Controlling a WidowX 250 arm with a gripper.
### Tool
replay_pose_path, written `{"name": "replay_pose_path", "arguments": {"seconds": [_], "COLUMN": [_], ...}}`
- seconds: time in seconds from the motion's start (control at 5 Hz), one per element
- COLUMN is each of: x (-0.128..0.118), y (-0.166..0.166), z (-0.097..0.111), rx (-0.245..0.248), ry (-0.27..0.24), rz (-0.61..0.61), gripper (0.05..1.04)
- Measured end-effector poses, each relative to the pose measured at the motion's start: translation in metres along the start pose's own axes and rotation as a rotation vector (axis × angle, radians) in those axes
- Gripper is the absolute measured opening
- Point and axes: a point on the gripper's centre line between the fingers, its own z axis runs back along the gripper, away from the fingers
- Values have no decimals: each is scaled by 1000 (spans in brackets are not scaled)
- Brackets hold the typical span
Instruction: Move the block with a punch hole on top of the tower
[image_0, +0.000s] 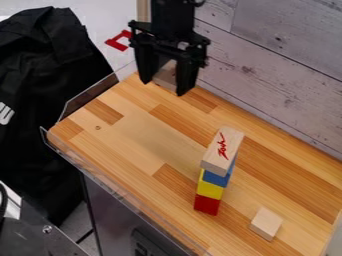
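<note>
Black gripper (164, 88) over worktop's (133, 142) far end; I can't tell whether apart or clamped on pale brown wooden piece (167, 75) showing at it. Can't tell which block carries punch hole. Nearer camera than gripper: tower of red block (206, 205), yellow block (210, 189), blue block (217, 179), topped by oblong bare-wood block (230, 137) with red script. Farther from gripper, beyond tower: small plain wooden block (266, 223). Behind gripper: weathered plank wall (274, 65).
</note>
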Motion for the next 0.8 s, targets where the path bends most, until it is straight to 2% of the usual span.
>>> {"name": "replay_pose_path", "arguments": {"seconds": [0.2,0.4,0.6,0.8], "x": [-2,-5,-43,-53], "y": [-11,-23,-38,-52], "z": [-4,-3,4,5], "rx": [19,60,64,59], "ry": [12,1,8,-10], "rz": [-44,-80,-109,-140], "gripper": [809,810,809,809]}}
